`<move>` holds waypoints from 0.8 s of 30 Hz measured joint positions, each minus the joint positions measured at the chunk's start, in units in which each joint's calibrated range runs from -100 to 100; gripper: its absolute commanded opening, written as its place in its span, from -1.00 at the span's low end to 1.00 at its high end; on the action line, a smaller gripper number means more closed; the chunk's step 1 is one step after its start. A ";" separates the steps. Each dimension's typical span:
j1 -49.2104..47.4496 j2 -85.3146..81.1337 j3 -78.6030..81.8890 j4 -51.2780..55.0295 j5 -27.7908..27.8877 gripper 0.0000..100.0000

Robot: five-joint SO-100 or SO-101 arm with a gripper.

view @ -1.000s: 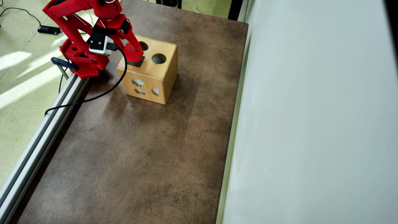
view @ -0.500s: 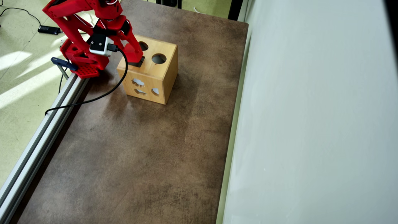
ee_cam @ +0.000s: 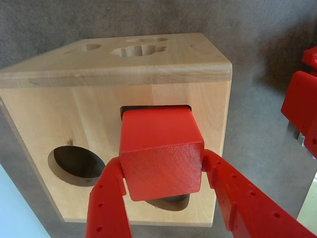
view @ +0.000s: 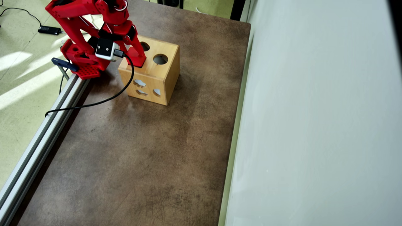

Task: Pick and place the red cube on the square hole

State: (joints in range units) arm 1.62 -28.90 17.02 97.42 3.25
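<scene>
Holding the small matte red cube clamped in your red two-finger gripper, you're seating it in the dark square hole of the light wooden box; next, square it, lower, release.

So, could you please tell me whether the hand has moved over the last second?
Yes. In the overhead view the hand has shifted slightly down toward the wooden box top, now covering the square hole.
</scene>
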 measured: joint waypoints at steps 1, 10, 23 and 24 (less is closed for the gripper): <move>0.00 0.00 0.00 0.00 0.00 -0.97; 0.00 4.32 0.00 0.00 0.00 -0.97; 0.14 9.49 -0.63 -0.08 0.00 -0.97; 0.14 9.66 -0.72 -0.08 0.00 -0.97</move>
State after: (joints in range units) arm 1.76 -19.24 16.30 97.34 3.25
